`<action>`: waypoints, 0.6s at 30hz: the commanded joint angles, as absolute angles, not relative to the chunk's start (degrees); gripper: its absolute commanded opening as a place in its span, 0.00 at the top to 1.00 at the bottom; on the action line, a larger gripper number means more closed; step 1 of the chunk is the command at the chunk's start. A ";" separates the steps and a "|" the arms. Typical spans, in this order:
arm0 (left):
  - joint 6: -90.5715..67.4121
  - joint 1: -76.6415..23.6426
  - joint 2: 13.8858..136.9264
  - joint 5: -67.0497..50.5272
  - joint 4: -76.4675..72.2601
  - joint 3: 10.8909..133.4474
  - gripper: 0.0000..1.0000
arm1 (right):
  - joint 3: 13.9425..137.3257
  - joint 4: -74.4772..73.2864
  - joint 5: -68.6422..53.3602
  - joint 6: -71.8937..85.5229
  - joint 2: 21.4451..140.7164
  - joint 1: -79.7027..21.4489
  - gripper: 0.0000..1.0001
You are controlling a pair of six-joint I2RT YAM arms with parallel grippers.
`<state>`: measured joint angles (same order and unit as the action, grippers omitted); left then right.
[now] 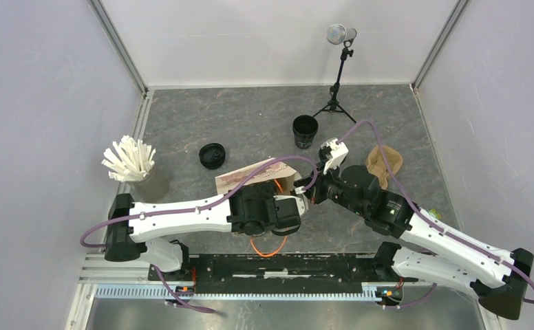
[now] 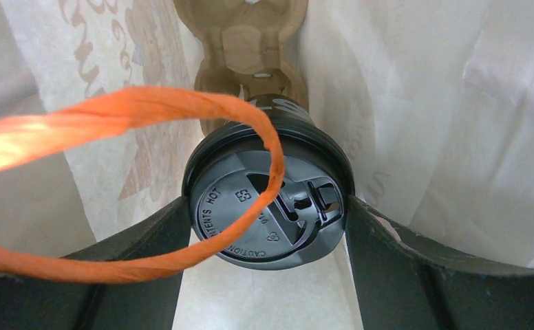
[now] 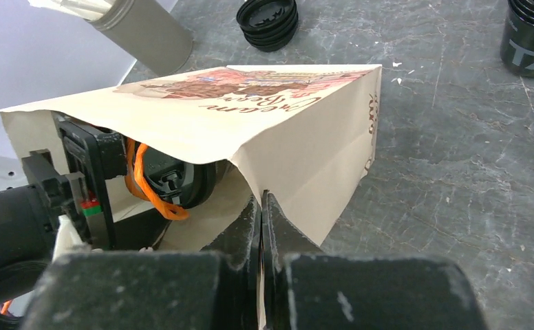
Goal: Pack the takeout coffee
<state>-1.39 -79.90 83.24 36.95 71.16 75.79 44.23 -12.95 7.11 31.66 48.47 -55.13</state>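
A black takeout coffee cup [image 2: 298, 230] with its lid on lies inside the beige paper bag [image 2: 422, 103], which stands tilted. My left gripper [image 2: 268, 206] reaches into the bag, and both fingers press the lid's rim. Behind the cup, deeper in the bag, is the brown pulp carrier [image 2: 250, 41]. An orange handle [image 2: 147, 110] loops across the lid. My right gripper [image 3: 261, 206] is shut on the bag's [image 3: 305, 137] mouth edge, holding it up. From above, the bag [image 1: 250, 175] covers the left fingers.
An open black cup [image 1: 305, 130] and a loose black lid [image 1: 212, 155] stand on the grey table behind the bag. A brown pulp piece [image 1: 384, 163] lies to the right. A holder of white straws [image 1: 130, 161] stands at the left, a small tripod [image 1: 334, 96] at the back.
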 commanded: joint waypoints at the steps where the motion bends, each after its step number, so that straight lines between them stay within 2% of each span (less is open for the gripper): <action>1: 2.26 -80.13 80.57 38.64 67.89 73.44 0.49 | 44.21 -11.64 7.09 33.77 47.22 -55.88 1.00; 8: 5.56 -80.15 77.70 39.09 61.49 68.47 0.49 | 42.67 -12.04 6.11 33.26 45.95 -55.81 1.00; 18: 8.30 -80.16 79.61 46.03 59.75 66.76 0.48 | 43.31 -13.96 6.43 33.30 45.90 -55.81 1.00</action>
